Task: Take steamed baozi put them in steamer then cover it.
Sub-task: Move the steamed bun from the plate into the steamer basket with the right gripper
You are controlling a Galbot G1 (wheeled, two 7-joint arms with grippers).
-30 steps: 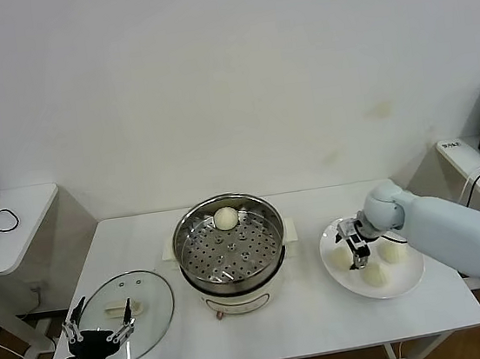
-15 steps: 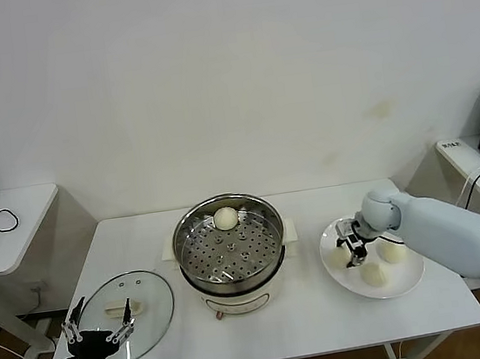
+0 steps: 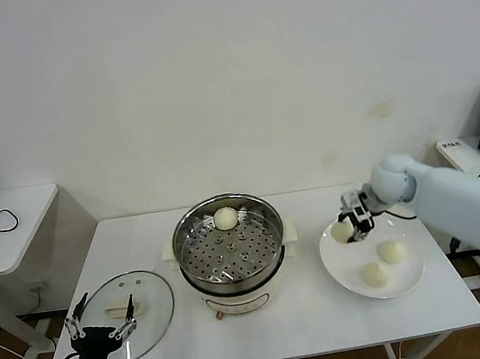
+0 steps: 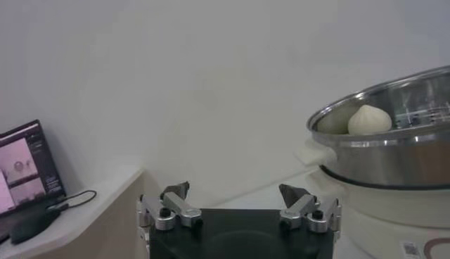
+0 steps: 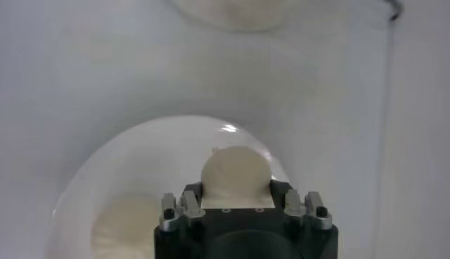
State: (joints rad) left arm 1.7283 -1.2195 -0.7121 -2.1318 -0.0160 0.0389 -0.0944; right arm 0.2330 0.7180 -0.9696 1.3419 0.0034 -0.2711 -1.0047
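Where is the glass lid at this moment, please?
In the head view the glass lid lies flat on the table's front left corner, left of the steamer, beside the idle left hand.

Lighting: bright, even, diffuse from overhead; shadows on the white surface (image 3: pixel 309 311) soft and short. Glare: small highlights on the steamer (image 3: pixel 228 242) rim and a bright specular spot on the plate (image 5: pixel 140 162). Focus: head view sharp; right wrist view soft and hazy; left wrist view's background slightly blurred.
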